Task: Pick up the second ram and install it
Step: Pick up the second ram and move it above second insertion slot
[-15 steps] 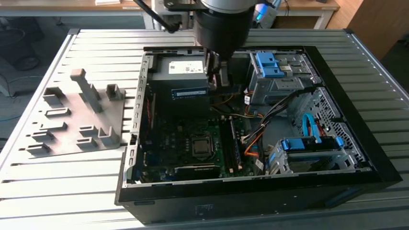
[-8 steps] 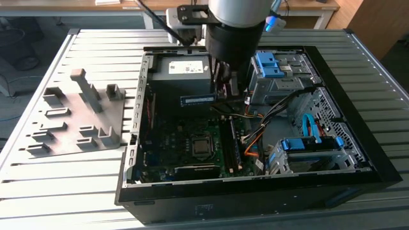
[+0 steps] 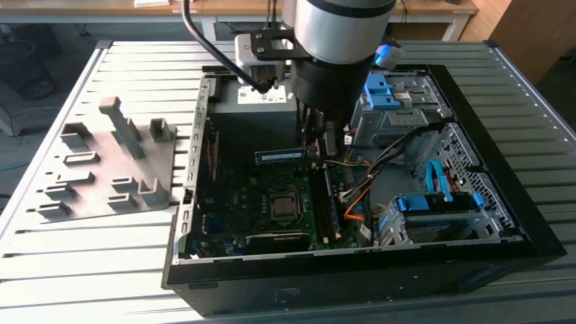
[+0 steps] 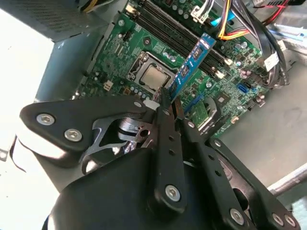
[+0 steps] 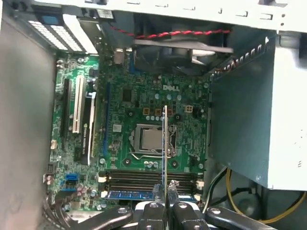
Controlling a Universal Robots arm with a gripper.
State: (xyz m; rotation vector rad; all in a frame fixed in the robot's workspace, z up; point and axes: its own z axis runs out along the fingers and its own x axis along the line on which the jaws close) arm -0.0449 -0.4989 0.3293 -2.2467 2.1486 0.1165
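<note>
Status: the hand [image 4: 170, 108] is shut narrow on one end of the second ram [image 4: 192, 62]; in the centre of the exterior view the second ram [image 3: 280, 156] juts from the hand [image 3: 311, 150] toward the exterior view's left, held clear above the motherboard [image 3: 243, 196] and seated in nothing.

Recommended practice for this step, as judgement: the stick appears to lie across the run of the memory slots [image 5: 148, 176], so it wants turning parallel to them before any descent; the contact edge should face down and level, since a tilted stick would bind at one end; pressure should go straight down and evenly; the grip sits at one end only, so the free end may droop or swing.

Not determinable: the stick shows edge-on in the first wrist view [image 5: 165, 143], so its notch and contact edge cannot be read; whether the slot latches stand open is too small to tell; a blue-labelled module [image 5: 129, 195] sits low among the slots, but its full seating is unconfirmed; the arm covers part of the slots in the exterior view.
</note>
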